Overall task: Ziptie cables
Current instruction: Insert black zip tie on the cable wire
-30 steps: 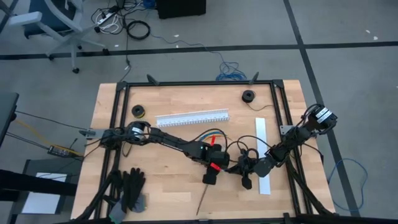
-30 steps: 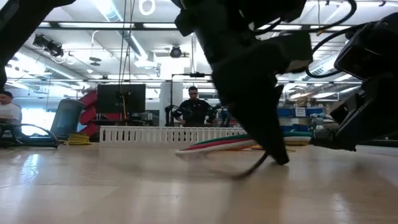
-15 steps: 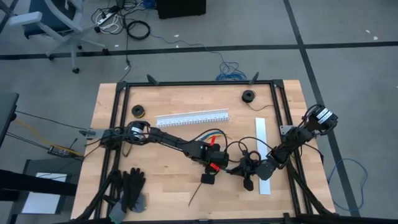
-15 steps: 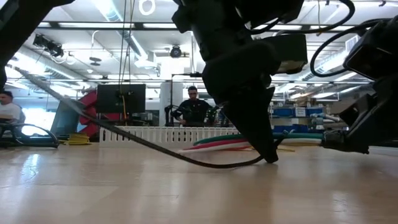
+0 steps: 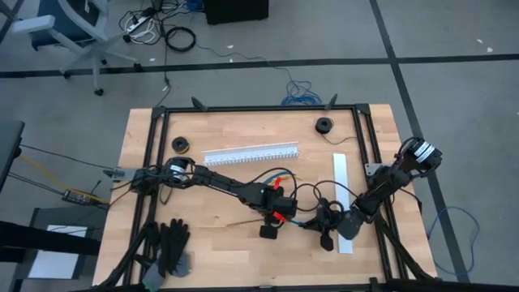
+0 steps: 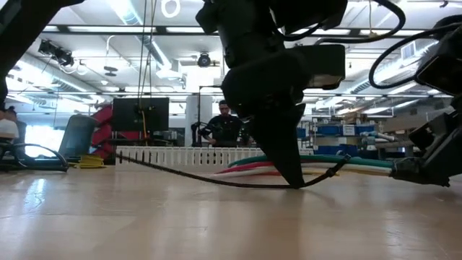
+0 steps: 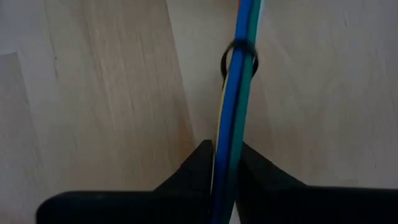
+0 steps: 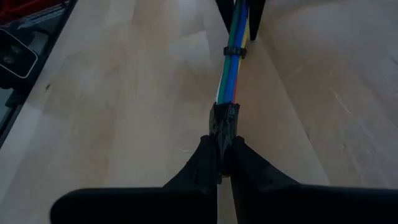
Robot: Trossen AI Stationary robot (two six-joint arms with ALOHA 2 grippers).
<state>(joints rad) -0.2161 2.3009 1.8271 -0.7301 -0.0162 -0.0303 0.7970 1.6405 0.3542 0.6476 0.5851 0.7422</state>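
Note:
The cables (image 7: 236, 93), a bundle of blue, green, yellow and red wires, lie on the wooden table between both grippers. A black zip tie (image 7: 240, 55) loops around the bundle, and its thin tail (image 6: 180, 173) trails toward the table's left edge just above the wood. My left gripper (image 5: 270, 227) points steeply down near the table's middle, shut on the bundle close to the tie. My right gripper (image 5: 326, 238), to its right, is shut on the bundle's dark plug end (image 8: 224, 121). My left gripper pinches the cable bundle (image 7: 225, 163) between its two fingers, a short way from the zip tie's loop. The fingers come from above, slanting down, with the bundle running on between them. The bundle stays low over the table. My right gripper pinches the dark plug end (image 8: 222, 138) of the cables between its two fingers. It comes in slanting down from the table's right side, in line with the bundle. The cables run straight on from the plug to the zip tie (image 8: 235, 51).
A white slotted channel (image 5: 251, 152) lies behind the work spot, and a white strip (image 5: 340, 170) lies to the right. Two black rolls (image 5: 324, 124) (image 5: 180, 144) sit near the far edge, black gloves (image 5: 172, 243) at the near left. People show in the room beyond.
The zip tie's tail has swung round from pointing at the table's near edge to pointing toward its left edge, low over the wood. My left gripper has tipped a little at the wrist while shifting slightly to the left.

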